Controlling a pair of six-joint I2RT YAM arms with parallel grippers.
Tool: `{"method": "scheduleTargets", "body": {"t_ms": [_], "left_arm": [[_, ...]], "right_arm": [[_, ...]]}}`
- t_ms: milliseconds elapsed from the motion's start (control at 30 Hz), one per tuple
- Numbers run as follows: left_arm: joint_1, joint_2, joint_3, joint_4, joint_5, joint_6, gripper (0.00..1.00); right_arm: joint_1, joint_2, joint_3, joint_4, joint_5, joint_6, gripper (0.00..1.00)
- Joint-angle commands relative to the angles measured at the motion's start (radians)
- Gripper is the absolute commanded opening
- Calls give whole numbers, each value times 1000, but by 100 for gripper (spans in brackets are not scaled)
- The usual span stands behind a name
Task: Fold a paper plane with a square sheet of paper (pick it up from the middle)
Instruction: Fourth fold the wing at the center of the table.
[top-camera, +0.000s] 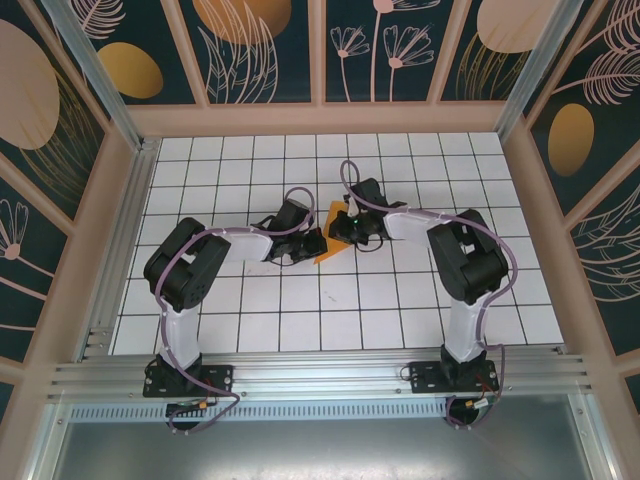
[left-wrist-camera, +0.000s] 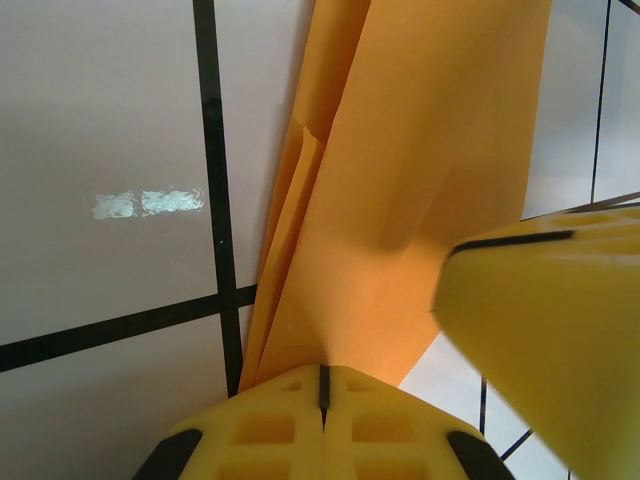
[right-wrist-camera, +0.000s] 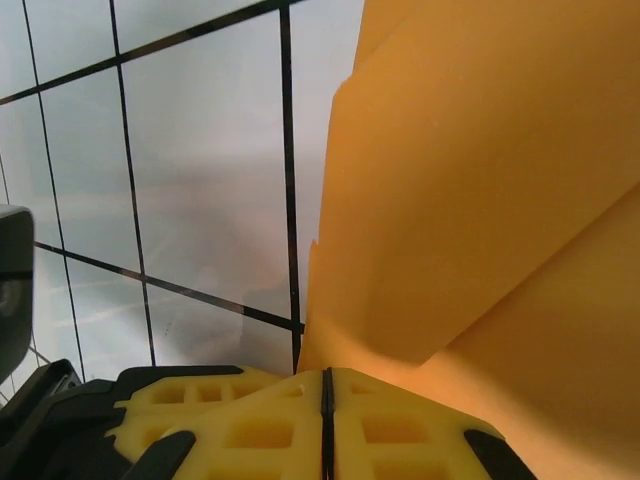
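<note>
Paper (top-camera: 328, 238) sits mid-surface (top-camera: 400, 310), between the 2 arm tips, partly folded into overlapping layers. Left jaws together, clamped on the paper's near edge; from the left wrist, stacked fold edges run away across the white grid tiles. Right jaws still closing, at the paper's opposite side. 1 yellow right finger (left-wrist-camera: 550, 330) is just beside the left pair, over the sheet.

Bright, even light. Glare shines on the white tiled table (left-wrist-camera: 100, 100); the near yellow plastic finger (left-wrist-camera: 560, 340) looks blurry.
</note>
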Motion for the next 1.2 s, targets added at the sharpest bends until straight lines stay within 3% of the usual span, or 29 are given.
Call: {"method": "scheduleTargets", "body": {"t_ms": [0,400,833,1167], "left_arm": [[6,46,-59,-187,-74,-10,0],[7,40,-95,-198,-69,1,0],[7,34,-100,-219,-69,33,0],[6,29,-82,-215,-59,32,0]], "right_arm": [[4,39,-8,39,-44,31,11],[-78,105,47,-36,66,-2,10],[-272,248,241,-68,166,-13,10],[-286,138,286,-52,82,-54,11]]}}
